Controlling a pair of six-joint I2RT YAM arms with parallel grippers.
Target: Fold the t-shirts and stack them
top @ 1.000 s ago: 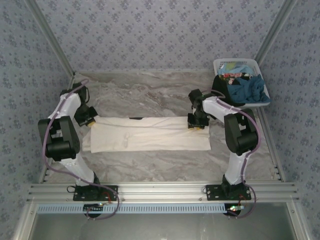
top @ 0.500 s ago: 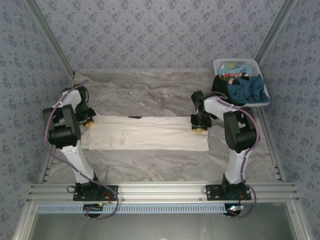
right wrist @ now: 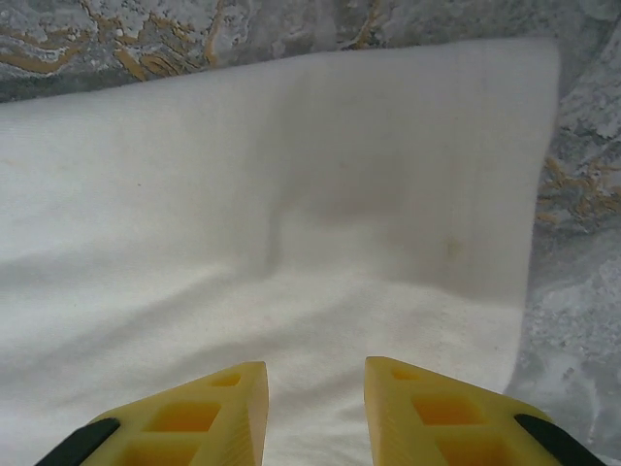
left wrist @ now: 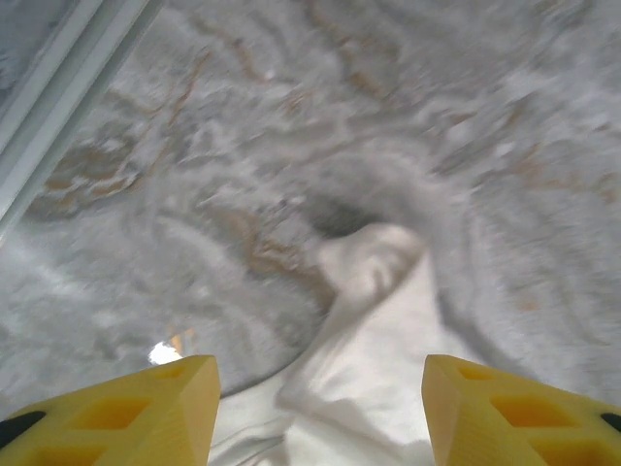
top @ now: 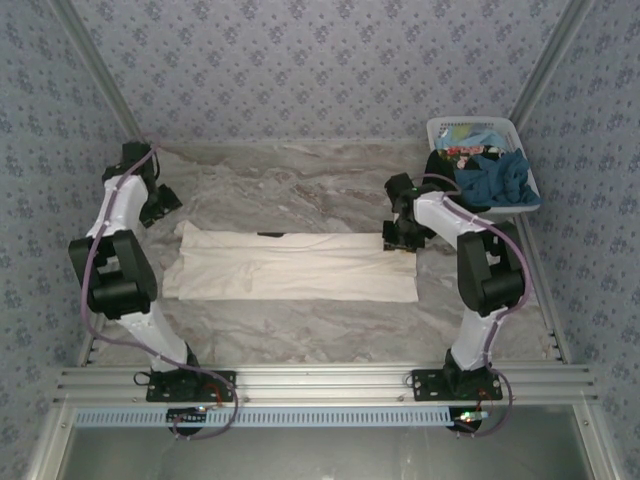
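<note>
The off-white t-shirt lies folded into a long flat band across the middle of the marble table. The left tool hangs just off the band's far left corner. On its wrist camera the yellow fingers are spread wide with nothing between them, and a rumpled corner of cloth sits below. At the other end, the right tool is over the band's far right corner. Its fingers stand a little apart, gripping nothing, with smooth cloth beneath them. At the table's far right corner, the white slatted basket holds a teal-blue t-shirt and a black t-shirt, bunched together.
</note>
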